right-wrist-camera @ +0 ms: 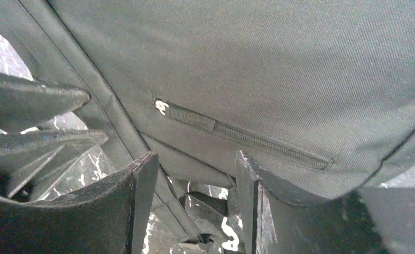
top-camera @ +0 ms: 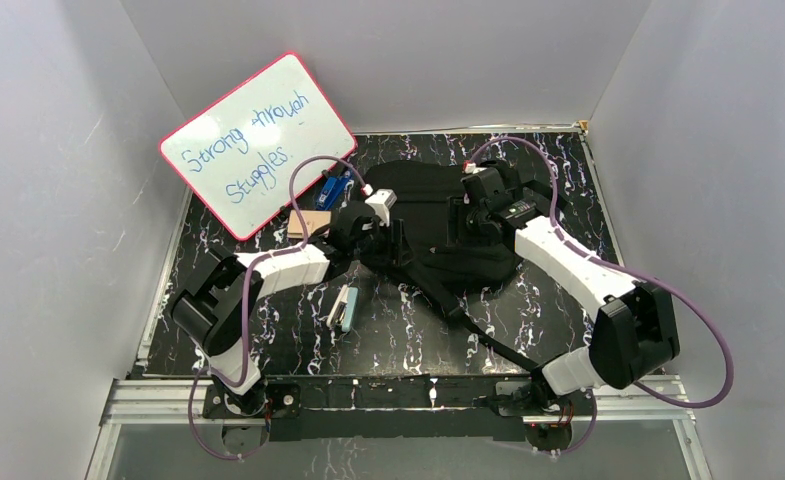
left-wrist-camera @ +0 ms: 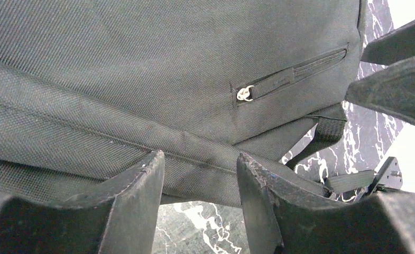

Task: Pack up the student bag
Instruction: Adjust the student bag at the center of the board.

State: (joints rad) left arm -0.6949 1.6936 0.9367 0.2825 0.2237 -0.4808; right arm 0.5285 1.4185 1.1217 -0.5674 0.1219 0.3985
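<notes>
Student bag [top-camera: 430, 215] lies between the open left hand [left-wrist-camera: 200, 159] and open right hand [right-wrist-camera: 194, 159].

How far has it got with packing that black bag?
Nothing looks packed yet. The student bag lies on the table, its visible zip pocket shut. The left tool and right tool stand open at its edge, gripping nothing. The whiteboard, blue item and pale stapler-like item lie outside, probably left to pack.
</notes>
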